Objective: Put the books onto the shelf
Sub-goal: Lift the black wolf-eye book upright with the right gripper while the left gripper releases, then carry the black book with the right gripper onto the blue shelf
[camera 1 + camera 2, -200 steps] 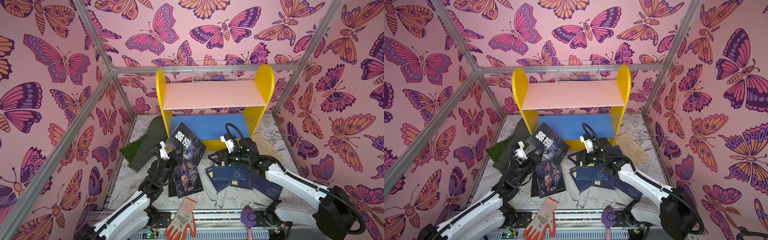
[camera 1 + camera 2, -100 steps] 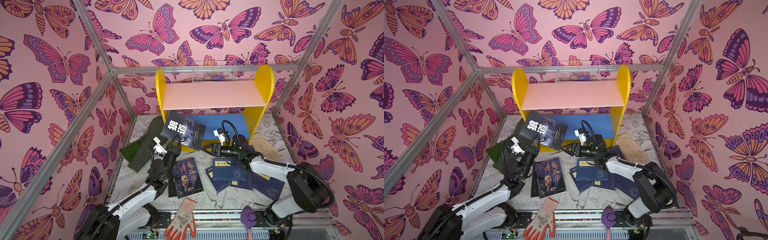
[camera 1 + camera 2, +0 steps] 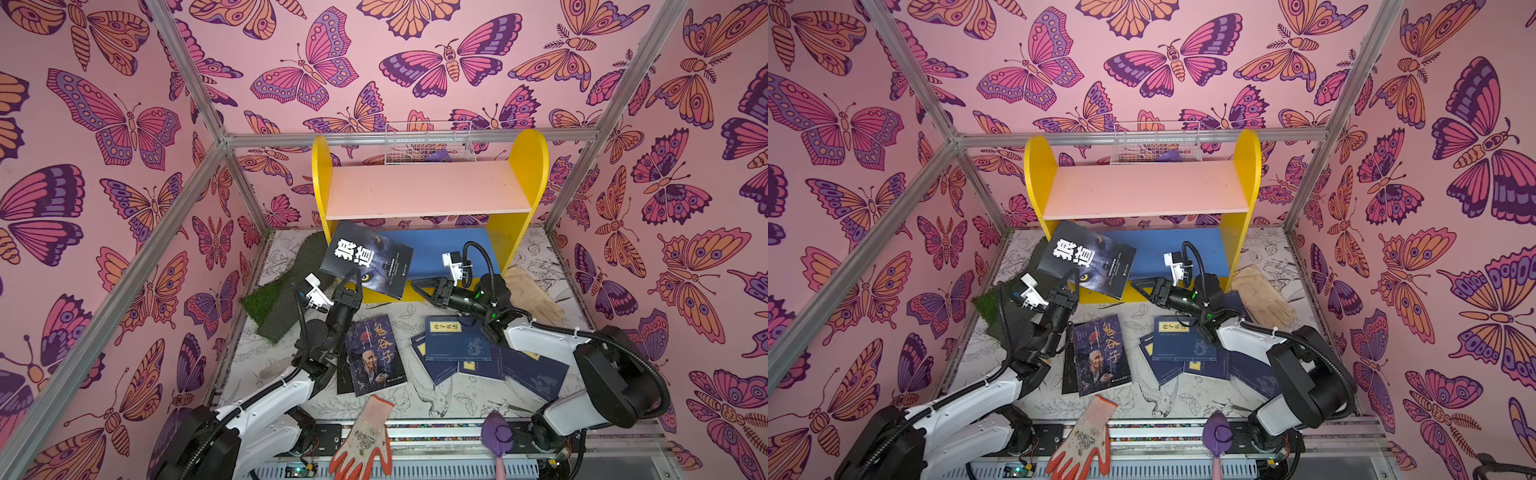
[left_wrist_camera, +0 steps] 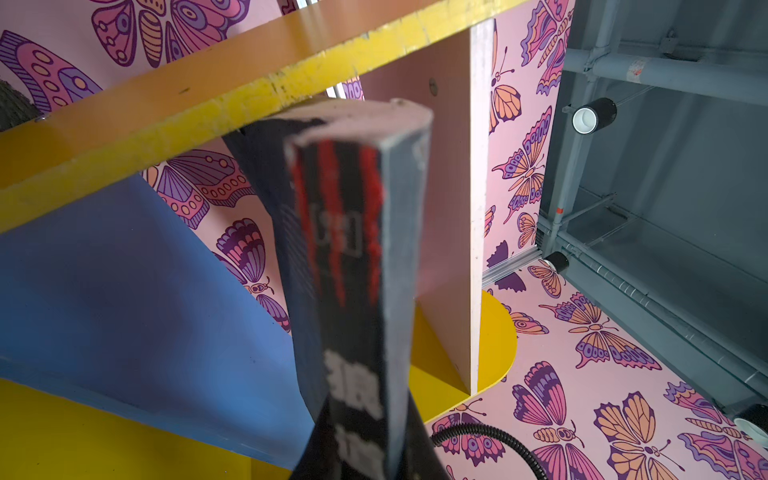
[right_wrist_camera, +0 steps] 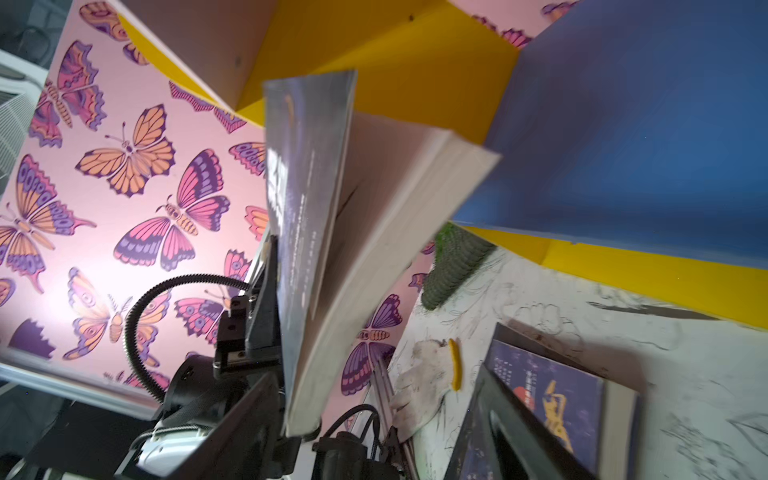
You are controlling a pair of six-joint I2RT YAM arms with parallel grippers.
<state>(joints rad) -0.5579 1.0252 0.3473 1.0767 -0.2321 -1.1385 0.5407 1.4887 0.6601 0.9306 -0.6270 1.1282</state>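
Already off the table (image 3: 453, 399) a second ago, the dark paperback (image 3: 365, 259) is now hanging tilted before the lower opening of the shelf (image 3: 428, 191), which is standing at the table's back edge. In both top views the book's upper part is overlapping the left end of the blue board (image 3: 449, 249); whether it is touching the board I cannot tell. The left gripper (image 3: 352, 286) is pinching the book's lower edge, jaws pressed onto front and back cover, and in the left wrist view the spine (image 4: 353, 249) is rising from between them. The right gripper (image 3: 417, 284) has swung off the navy books (image 3: 457, 340) and is pointing at the paperback's lower right corner, just beside it, jaws spread and holding nothing. Another paperback with a portrait cover (image 3: 376, 353) is lying flat mid-table, and the navy books are lying fanned toward the right front corner.
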